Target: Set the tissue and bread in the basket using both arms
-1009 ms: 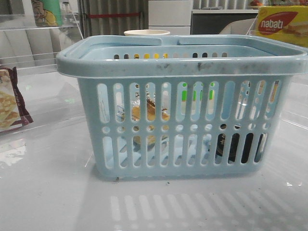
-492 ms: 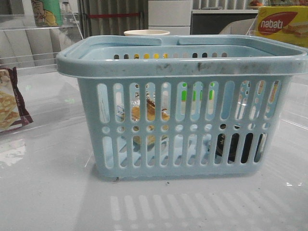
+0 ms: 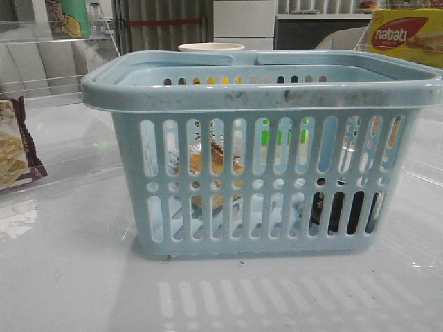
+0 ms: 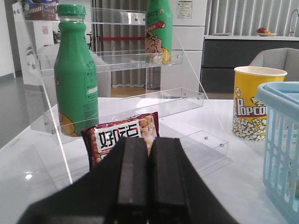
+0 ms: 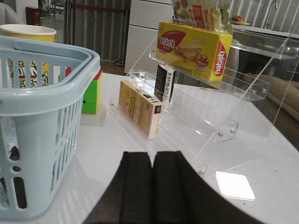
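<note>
The light-blue basket (image 3: pixel 263 93) stands in the middle of the table in the front view. Through its slots I see the golden-brown bread (image 3: pixel 216 164) in clear plastic inside on the left, and the tissue (image 3: pixel 338 211) as a dark block inside on the bottom right. Neither gripper shows in the front view. My left gripper (image 4: pixel 149 140) is shut and empty, with the basket's corner (image 4: pixel 280 135) off to one side. My right gripper (image 5: pixel 153 154) is shut and empty, low over the table beside the basket (image 5: pixel 42 93).
A maroon-edged cracker packet (image 3: pixel 14 149) lies left of the basket. On the left side are a clear shelf with a green bottle (image 4: pixel 74 79), a snack packet (image 4: pixel 124 135) and a popcorn cup (image 4: pixel 256 102). On the right, a clear shelf holds a yellow wafer box (image 5: pixel 194 49) and a small carton (image 5: pixel 140 107).
</note>
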You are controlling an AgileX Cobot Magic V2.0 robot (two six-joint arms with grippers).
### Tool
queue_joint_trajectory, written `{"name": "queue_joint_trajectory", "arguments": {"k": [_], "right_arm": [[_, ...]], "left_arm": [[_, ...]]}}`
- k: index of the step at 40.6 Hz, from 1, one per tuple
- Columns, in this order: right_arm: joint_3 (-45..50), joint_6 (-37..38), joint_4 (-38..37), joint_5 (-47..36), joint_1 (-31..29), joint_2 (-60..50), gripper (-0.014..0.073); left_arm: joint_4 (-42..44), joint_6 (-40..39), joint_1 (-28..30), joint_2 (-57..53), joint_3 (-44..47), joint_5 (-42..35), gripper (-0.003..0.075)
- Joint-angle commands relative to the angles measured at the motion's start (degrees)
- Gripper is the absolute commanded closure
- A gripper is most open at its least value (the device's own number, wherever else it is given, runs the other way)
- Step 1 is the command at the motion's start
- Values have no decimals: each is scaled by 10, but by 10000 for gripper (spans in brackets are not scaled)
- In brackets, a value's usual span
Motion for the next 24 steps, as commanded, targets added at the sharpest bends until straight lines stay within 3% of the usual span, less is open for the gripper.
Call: {"name": "queue_joint_trajectory", "arguments": {"k": [1,9,16,24], "right_arm": [[0,-2,-2,-59,-3,-10,538],[0,0,-5,-65,-3,-10,538],[1,98,-78,-84,-3,-10,538],[1,104,-78,-98,-3,-10,538]], "left_arm": [[-4,-1,1,-10,-1,-50,629],[-4,-1,1,-10,-1,-50,629],[-4,-1,1,-10,-1,-50,629],[-4,-1,1,-10,-1,-50,629]]}}
